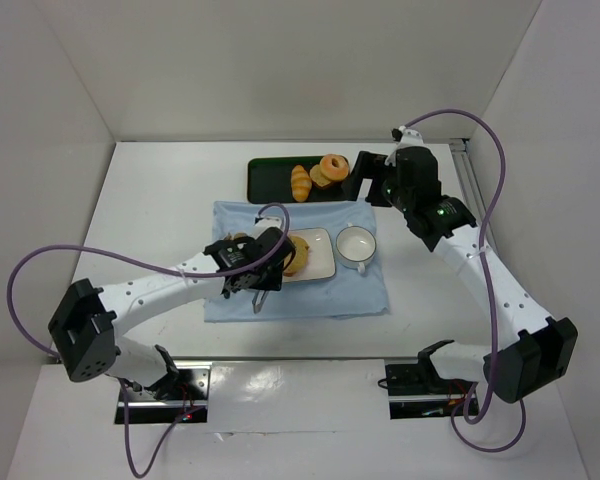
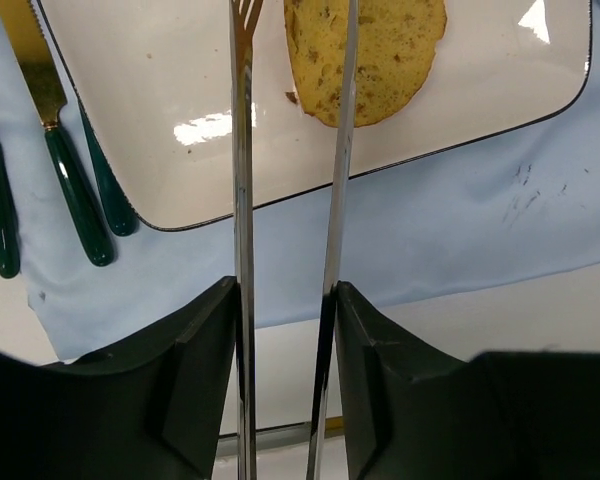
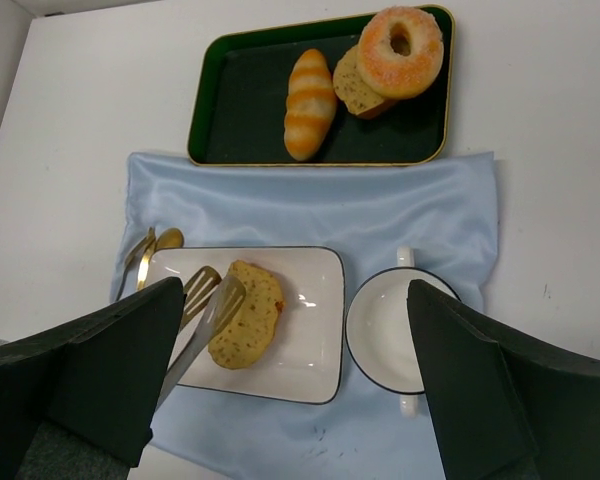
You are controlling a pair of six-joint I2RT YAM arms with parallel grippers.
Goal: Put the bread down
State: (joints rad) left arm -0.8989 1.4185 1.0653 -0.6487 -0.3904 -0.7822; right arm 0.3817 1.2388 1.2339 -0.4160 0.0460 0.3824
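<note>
- L arm (image 1: 150, 290) stretched low over cloth (image 1: 360, 290); L fingers (image 2: 195, 390) pinch tongs (image 2: 242, 200), blades apart.
- R arm (image 1: 490, 270) raised, R fingers (image 3: 110, 370) spread wide, tray (image 3: 240, 100) ahead.
- Bread (image 2: 380, 50) flat on plate (image 2: 180, 150) ahead of L fingers, under one blade; contact unclear, far end cut off.

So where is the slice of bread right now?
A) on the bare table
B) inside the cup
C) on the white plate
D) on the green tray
C: the slice of bread lies flat on the white plate, in front of the green tray.
</note>
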